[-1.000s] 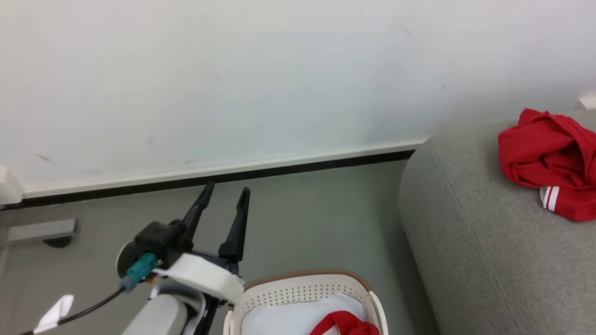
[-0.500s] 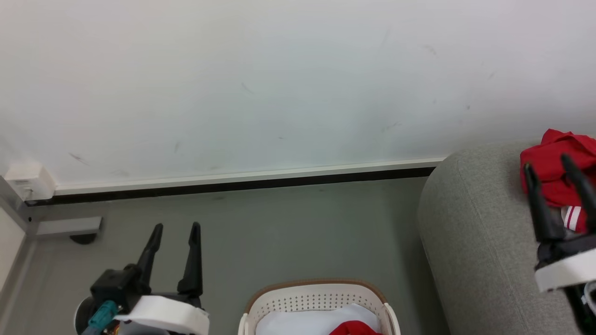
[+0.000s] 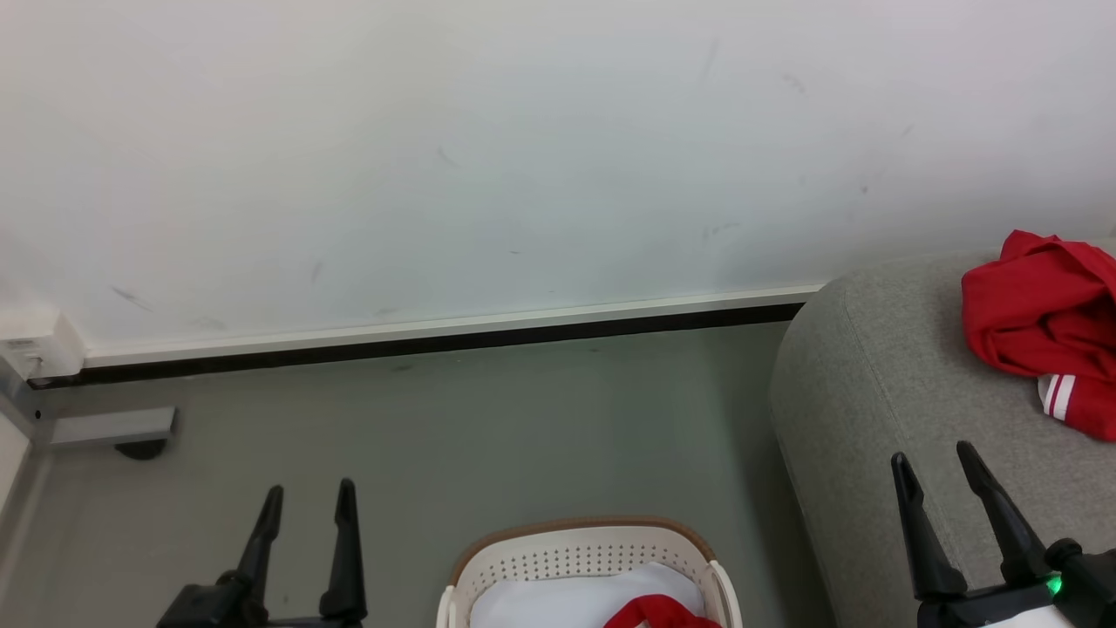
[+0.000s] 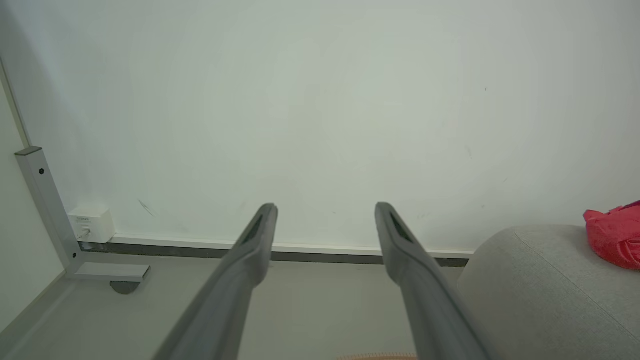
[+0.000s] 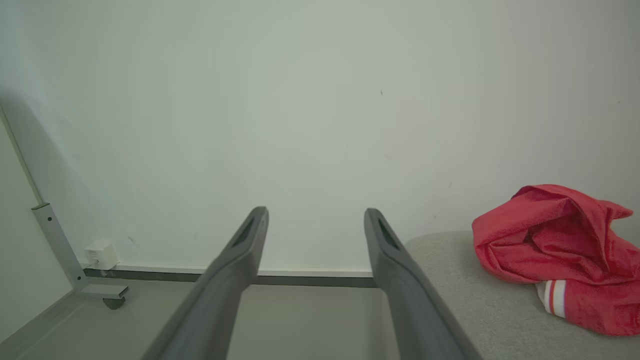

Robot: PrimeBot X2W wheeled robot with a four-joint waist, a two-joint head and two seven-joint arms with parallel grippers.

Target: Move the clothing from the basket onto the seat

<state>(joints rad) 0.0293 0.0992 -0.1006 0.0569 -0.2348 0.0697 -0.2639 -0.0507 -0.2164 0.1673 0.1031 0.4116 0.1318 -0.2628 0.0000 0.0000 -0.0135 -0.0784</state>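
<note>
Left gripper (image 3: 310, 487) and right gripper (image 3: 932, 453) at bottom edge, bodies cut off; fingers of both spread apart, nothing between them. Basket (image 3: 580, 526) on floor (image 3: 523, 419) between them, lower part cut off; white cloth (image 3: 567, 602) and red cloth (image 3: 667, 612) inside, only partly seen. Seat (image 3: 872, 392) right of basket; red garment (image 3: 1042, 318) with white stripes on top, cut by frame edge. White wall box (image 4: 91, 225): small label, print too small to read.

Open passage: the bare grey floor (image 3: 540, 419) between the cream-white perforated plastic basket (image 3: 584, 549) and the white wall (image 3: 523, 174). On the right, the large light grey fabric seat (image 3: 872, 392) blocks the way. A crumpled red garment (image 3: 1037, 323) occupies its far part, and bare upholstery lies ahead of the right tool (image 3: 932, 453). At far left, a grey metal frame foot (image 3: 113, 426) stands by the wall.
</note>
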